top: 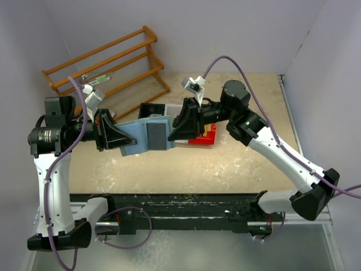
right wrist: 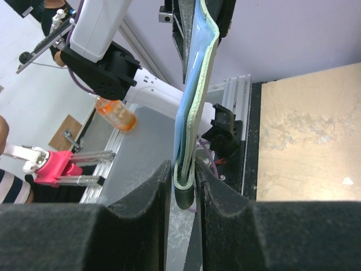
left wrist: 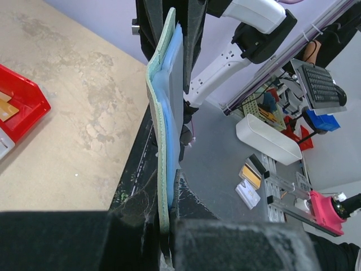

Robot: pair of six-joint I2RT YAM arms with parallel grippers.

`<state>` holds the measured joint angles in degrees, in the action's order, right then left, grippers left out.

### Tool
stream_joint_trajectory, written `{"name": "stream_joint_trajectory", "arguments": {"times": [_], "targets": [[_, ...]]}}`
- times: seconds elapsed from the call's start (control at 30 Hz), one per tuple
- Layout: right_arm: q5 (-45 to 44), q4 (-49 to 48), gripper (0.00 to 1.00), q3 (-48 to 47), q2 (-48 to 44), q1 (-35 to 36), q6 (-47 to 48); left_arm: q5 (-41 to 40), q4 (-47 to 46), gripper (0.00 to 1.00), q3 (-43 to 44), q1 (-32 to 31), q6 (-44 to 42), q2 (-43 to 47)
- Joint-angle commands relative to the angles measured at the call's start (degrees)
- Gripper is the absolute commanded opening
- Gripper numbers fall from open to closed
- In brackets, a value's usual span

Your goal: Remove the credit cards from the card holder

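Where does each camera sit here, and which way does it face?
Top external: above and behind the robot, looking down at the beige table; both arms show, left gripper and right gripper meeting at the grey-green folding card holder.
Left wrist: on the left arm, looking along its own black fingers toward the right arm.
Right wrist: on the right arm, looking past its own fingers toward the left arm.
Shared: all three see the holder; both wrist views see it edge-on.
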<state>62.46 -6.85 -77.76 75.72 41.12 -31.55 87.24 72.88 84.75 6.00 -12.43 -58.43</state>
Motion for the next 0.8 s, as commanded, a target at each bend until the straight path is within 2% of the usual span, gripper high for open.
{"name": "stream_joint_trajectory", "arguments": {"times": [0.0,0.1,0.4,0.63,0.77], "targets": [[-3.0,-2.9,0.25,-1.9,-0.2,0.0,-0.7,2.9,-2.6,0.00,2.0,0.2,1.5,0.1],[-4.8,-2.0,0.25,-2.3,0.0,0.0,-0.6,3.1,-2.9,0.00,2.0,0.2,2.0,0.1],[-10.8,-0.2,0.16,-2.2,-1.6,0.8,3.3,4.2,-5.7,0.00,1.9,0.2,5.2,0.5],[-10.6,-2.1,0.29,-2.6,-0.6,4.9,3.5,5.0,-10.0,0.00,1.0,0.2,9.6,1.4],[-6.6,-8.0,0.29,-0.5,-1.2,5.3,0.0,5.0,-10.9,0.00,0.8,0.3,10.5,1.8]]}}
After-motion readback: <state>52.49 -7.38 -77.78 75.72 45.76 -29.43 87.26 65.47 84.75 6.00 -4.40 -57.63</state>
